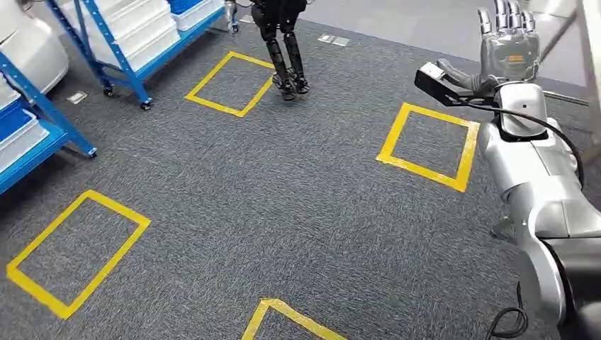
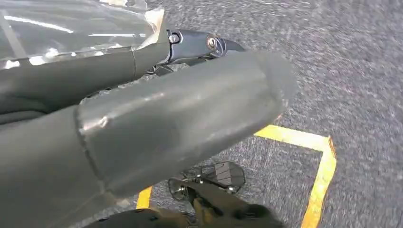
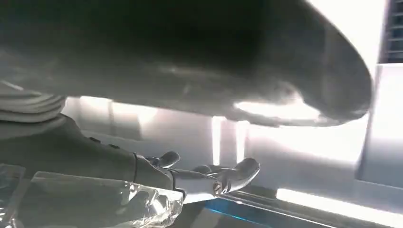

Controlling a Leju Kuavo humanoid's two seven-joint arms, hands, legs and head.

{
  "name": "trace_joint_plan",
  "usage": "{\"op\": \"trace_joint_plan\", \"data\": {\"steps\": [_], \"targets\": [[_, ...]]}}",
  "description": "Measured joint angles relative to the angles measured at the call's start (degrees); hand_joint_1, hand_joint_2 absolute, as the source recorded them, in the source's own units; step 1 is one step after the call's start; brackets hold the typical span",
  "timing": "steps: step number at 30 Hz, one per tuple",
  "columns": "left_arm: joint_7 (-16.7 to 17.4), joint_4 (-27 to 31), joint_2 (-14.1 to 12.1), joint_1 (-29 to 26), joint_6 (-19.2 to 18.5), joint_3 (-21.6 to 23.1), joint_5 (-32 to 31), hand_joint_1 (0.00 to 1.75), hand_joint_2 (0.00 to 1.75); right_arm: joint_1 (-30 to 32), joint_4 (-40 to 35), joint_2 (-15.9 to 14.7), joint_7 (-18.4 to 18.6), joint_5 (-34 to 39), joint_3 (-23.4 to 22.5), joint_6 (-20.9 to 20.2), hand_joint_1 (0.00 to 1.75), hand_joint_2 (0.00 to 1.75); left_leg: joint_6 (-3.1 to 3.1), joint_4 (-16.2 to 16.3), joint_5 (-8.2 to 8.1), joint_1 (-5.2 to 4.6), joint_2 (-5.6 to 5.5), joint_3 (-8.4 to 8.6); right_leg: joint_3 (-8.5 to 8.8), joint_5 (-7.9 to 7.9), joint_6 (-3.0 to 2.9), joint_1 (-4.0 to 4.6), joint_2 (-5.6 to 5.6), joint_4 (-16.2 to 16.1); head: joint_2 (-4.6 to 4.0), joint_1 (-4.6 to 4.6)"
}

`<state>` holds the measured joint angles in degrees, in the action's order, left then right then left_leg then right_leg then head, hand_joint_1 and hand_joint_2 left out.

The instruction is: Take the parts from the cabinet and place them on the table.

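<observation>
My right hand [image 1: 507, 39] is raised at the far right of the head view, fingers straight and apart, with nothing in it. In the right wrist view the same hand [image 3: 204, 175] stretches its fingers [image 3: 237, 172] out flat before a bright pale surface. My left hand [image 2: 180, 109] hangs over the grey carpet; its thick thumb lies across the left wrist view and one dark finger [image 2: 209, 43] reaches out straight behind it, holding nothing. A blue rack [image 1: 131, 67] with white bins [image 1: 142, 21] stands at the back left.
A second blue rack [image 1: 35, 120] juts in at the left edge. Yellow tape squares [image 1: 74, 244] [image 1: 429, 145] [image 1: 230, 83] mark the grey carpet. Another robot's black legs [image 1: 287, 49] stand at the back. A tape corner [image 2: 323, 161] lies below my left hand.
</observation>
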<state>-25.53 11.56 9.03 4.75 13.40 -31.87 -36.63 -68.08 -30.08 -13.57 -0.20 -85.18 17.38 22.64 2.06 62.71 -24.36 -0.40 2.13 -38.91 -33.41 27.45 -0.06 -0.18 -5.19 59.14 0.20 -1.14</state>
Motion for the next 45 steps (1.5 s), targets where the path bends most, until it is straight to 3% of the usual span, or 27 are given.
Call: {"op": "trace_joint_plan", "data": {"steps": [1, 5, 6, 7, 8, 10, 12, 13, 15, 16, 17, 20, 21, 23, 25, 27, 29, 31, 32, 33, 36, 38, 39, 40, 41, 43, 45], "targets": [[-0.02, 0.02, -0.09, 0.14, 0.00, -0.07, -0.04, 0.00, 0.00, -0.07, 0.00, 0.02, -0.11, -0.02, 0.02, 0.04, 0.00, 0.00, 0.68, -3.13, -0.61, -0.96, 3.94, 1.70, 0.12, 0.20, 0.13, 0.13, -0.62, -0.06, 0.00, 0.04], [-0.13, 0.02, -0.13, 0.25, 0.04, -0.24, -0.15, 0.00, 0.00, -0.19, 0.02, 0.48, -0.33, -0.06, 0.15, 0.39, 0.00, 0.00, 1.42, -3.88, -0.07, -1.36, 0.78, 1.61, 0.70, 0.43, 0.68, 0.50, -3.25, -0.61, 0.00, 0.04], [-0.13, 0.04, -0.11, 0.23, 0.07, -0.29, -0.26, 0.00, 0.00, -0.23, -0.11, 0.52, -0.33, -0.06, 0.15, 0.50, 0.00, 0.00, 1.92, -5.06, 0.59, -0.58, 0.15, 2.60, 0.61, 0.88, 1.14, 0.89, -2.66, -0.49, 0.00, 0.17], [-0.15, 0.02, 0.02, 0.24, 0.07, -0.31, -0.37, 0.00, 0.00, -0.37, -0.11, 0.35, -0.35, -0.06, 0.17, 0.81, 0.00, 0.00, 1.95, -5.62, 0.89, -0.58, -0.49, 3.01, 0.32, 1.47, 1.21, 0.32, 1.16, 0.76, -0.02, 0.20], [-0.15, 0.02, -0.06, 0.35, 0.07, -0.35, -0.39, 0.00, 0.00, -0.46, -0.09, 0.33, -0.44, -0.11, 0.24, 1.02, 0.00, 0.00, 2.23, -5.65, 1.06, -0.45, -1.03, 3.04, -1.01, 2.82, 0.90, 0.17, 3.48, 3.67, 0.00, 0.06], [-0.17, 0.04, -0.07, 0.74, 0.09, -0.37, -0.41, 0.00, 0.00, -0.18, 0.06, -0.33, -0.41, -0.13, 0.28, 1.09, 0.00, 0.00, 2.23, -5.64, 1.07, -0.24, -3.02, 3.04, -5.97, 6.48, 0.69, -0.18, 4.88, 13.50, 0.00, 0.35], [-0.15, 0.02, -0.02, 0.60, 0.05, -0.39, -0.39, 0.00, 0.00, 0.25, 0.15, -0.37, -0.44, -0.13, 0.31, 1.11, 0.00, 0.00, 2.20, -5.57, 1.08, -0.11, -4.96, 3.06, -8.99, 6.95, 1.50, -0.42, 4.98, 17.94, 0.00, 0.33], [-0.15, 0.02, 0.00, 0.50, 0.02, -0.39, -0.42, 0.00, 0.00, 0.26, 0.13, -0.33, -0.44, -0.13, 0.35, 1.14, 0.00, 0.00, 2.14, -5.45, 1.08, -0.01, -5.81, 3.06, -8.29, 5.52, 2.19, -0.62, 4.99, 15.71, 0.00, 0.30], [-0.15, 0.02, 0.09, 0.47, 0.02, -0.42, -0.42, 0.00, 0.00, 0.12, 0.13, -0.35, -0.44, -0.13, 0.35, 1.16, 0.00, 0.00, 1.66, -4.84, 0.79, 0.43, -7.63, 3.06, -3.71, 0.65, 3.84, -1.26, 5.82, 5.51, 0.00, 0.33], [-0.15, 0.02, 0.05, 0.47, 0.02, -0.44, -0.41, 0.00, 0.00, 0.12, 0.13, -0.39, -0.44, -0.13, 0.35, 1.16, 0.00, 0.00, 1.17, -4.34, 0.47, 0.53, -8.53, 2.75, -1.47, -1.06, 4.44, -1.97, 8.42, 0.47, 0.00, 0.39], [-0.15, 0.04, -0.02, 0.51, 0.02, -0.50, -0.42, 0.00, 0.00, 0.07, 0.22, -0.39, -0.44, -0.13, 0.39, 1.25, 0.00, 0.00, 0.67, -3.82, 0.25, 0.34, -9.24, 2.27, -0.92, -0.69, 3.81, -1.57, 8.99, 0.13, 0.00, 0.55], [-0.15, 0.02, 0.02, 0.03, 0.04, -0.61, -0.42, 0.00, 0.00, 0.22, 0.22, 0.08, -0.44, -0.22, 0.50, 1.27, 0.00, 0.00, -0.28, -4.31, 0.86, 0.68, -10.74, 1.77, -1.03, -0.95, 2.35, -1.06, 7.05, 0.16, 0.00, 0.39], [-0.15, 0.02, -0.22, -0.07, 0.04, -0.64, -0.41, 0.00, 0.00, 0.05, 0.22, 0.44, -0.44, -0.22, 0.55, 1.27, 0.00, 0.00, -0.48, -4.13, 0.75, 0.70, -11.13, 1.50, -0.96, -1.23, 1.75, -1.82, 6.25, -0.13, 0.00, 0.37], [-0.15, 0.02, -0.04, 0.00, 0.02, -0.64, -0.41, 0.00, 0.00, -0.21, 0.22, 0.55, -0.44, -0.15, 0.55, 1.27, 0.00, 0.00, -1.19, -0.08, -2.13, 0.26, -4.65, -0.25, -0.77, -1.13, 0.77, -1.48, 5.08, -0.18, 0.00, -0.46], [-0.09, 0.02, -0.07, 0.09, 0.00, -0.63, -0.42, 0.00, 0.00, -0.20, 0.24, 0.50, -0.44, 0.00, 0.52, 1.25, 0.00, 0.00, -1.47, 8.01, -5.93, 0.64, -2.57, -4.23, -0.75, -0.98, 0.54, -1.11, 3.95, -0.16, -0.02, -0.46], [0.06, 0.00, 0.04, 0.05, -0.04, -0.63, -0.50, 0.00, 0.00, -0.12, 0.31, 0.48, -0.46, 0.05, 0.55, 1.27, 0.00, 0.00, -1.55, 13.46, -7.57, 0.67, -2.27, -7.13, -0.76, -0.86, 0.36, -0.93, 2.87, -0.15, 0.00, -0.55], [0.13, 0.00, 0.04, 0.05, -0.04, -0.64, -0.52, 0.00, 0.00, -0.01, 0.31, 0.57, -0.57, 0.05, 0.55, 1.25, 0.00, 0.00, -1.27, 10.53, -4.89, 0.64, -2.25, -5.86, -0.65, -0.70, 0.19, -0.74, 1.47, -0.14, 0.00, -0.53], [0.13, 0.00, 0.02, 0.05, -0.04, -0.64, -0.57, 0.00, 0.00, -0.07, 0.31, 0.59, -0.63, 0.00, 0.55, 1.27, 0.00, 0.00, -0.64, 2.44, -1.10, 0.45, -1.40, -1.42, -0.37, -0.53, 0.03, -0.53, 0.39, -0.15, 0.00, -0.50], [0.13, 0.00, 0.00, 0.07, -0.04, -0.63, -0.66, 0.00, 0.00, -0.14, 0.31, 0.59, -0.70, -0.02, 0.55, 1.31, 0.00, 0.00, -0.11, -1.77, 0.48, 0.19, 0.15, 1.09, -0.16, -0.34, 0.10, -0.46, -0.13, -0.17, 0.00, -0.55], [0.13, 0.00, -0.02, 0.18, -0.04, -0.63, -0.68, 0.00, 0.00, -0.17, 0.31, 0.55, -0.70, 0.00, 0.55, 1.35, 0.00, 0.00, 0.14, -3.75, -0.34, -0.50, 2.53, 2.03, -0.03, -0.32, 0.12, -0.34, -0.60, -0.27, 0.00, -0.50], [0.13, 0.02, -0.04, 0.33, -0.07, -0.64, -0.83, 0.00, 0.00, -0.03, 0.31, 0.33, -0.76, 0.00, 0.55, 1.42, 0.00, 0.00, 0.42, -4.00, -0.16, -0.81, 0.81, 1.88, 0.22, 0.03, 0.80, 0.01, -2.23, -0.53, 0.00, -0.42], [0.13, 0.04, -0.04, 0.28, -0.15, -0.64, -1.09, 0.00, 0.00, 0.16, 0.15, 0.39, -0.94, 0.00, 0.57, 1.57, 0.00, 0.00, 1.18, -5.35, 0.51, -0.52, -0.75, 3.07, 0.97, 0.29, 1.45, 0.71, -3.38, -1.19, 0.00, -0.38], [0.13, 0.02, 0.02, 0.16, -0.20, -0.64, -1.14, 0.00, 0.00, 0.19, 0.13, 0.00, -0.94, 0.02, 0.55, 1.64, 0.00, 0.00, 1.27, -5.86, 0.79, -0.03, -1.03, 3.51, 0.60, 0.67, 1.59, 0.32, -1.42, -0.38, 0.00, -0.09], [0.15, 0.02, 0.07, 0.31, -0.28, -0.64, -1.25, 0.00, 0.00, 0.09, 0.13, -0.26, -1.35, 0.28, 0.61, 1.88, 0.00, 0.00, 1.76, -6.32, 1.11, 0.05, -1.89, 3.82, -0.59, 2.36, 1.20, 0.01, 2.46, 3.03, 0.00, -0.40], [0.15, 0.04, 0.04, 0.56, -0.44, -0.61, -1.40, 0.00, 0.00, 0.23, 0.13, -0.81, -1.64, 0.48, 0.61, 1.97, 0.00, 0.00, 1.77, -6.33, 1.10, 0.11, -2.65, 3.82, -2.69, 3.98, 0.92, -0.16, 3.97, 7.30, 0.00, -0.09], [0.18, 0.04, 0.11, 0.85, -0.74, -0.59, -1.77, 0.00, 0.00, 1.08, 0.24, -1.83, -2.90, 1.42, 0.61, 1.92, 0.00, 0.00, 1.78, -6.31, 1.08, 0.20, -4.77, 3.81, -7.85, 6.79, 1.04, -0.33, 4.90, 16.40, 0.00, -0.02], [0.28, 0.02, 0.15, 0.76, -0.92, -0.59, -1.86, 0.00, 0.00, 1.93, 0.22, -1.90, -3.93, 2.06, 0.63, 1.82, 0.00, 0.00, 1.68, -6.24, 1.02, 0.23, -6.45, 3.98, -8.17, 5.15, 1.98, -0.45, 4.99, 15.23, 0.00, -0.05]]}}
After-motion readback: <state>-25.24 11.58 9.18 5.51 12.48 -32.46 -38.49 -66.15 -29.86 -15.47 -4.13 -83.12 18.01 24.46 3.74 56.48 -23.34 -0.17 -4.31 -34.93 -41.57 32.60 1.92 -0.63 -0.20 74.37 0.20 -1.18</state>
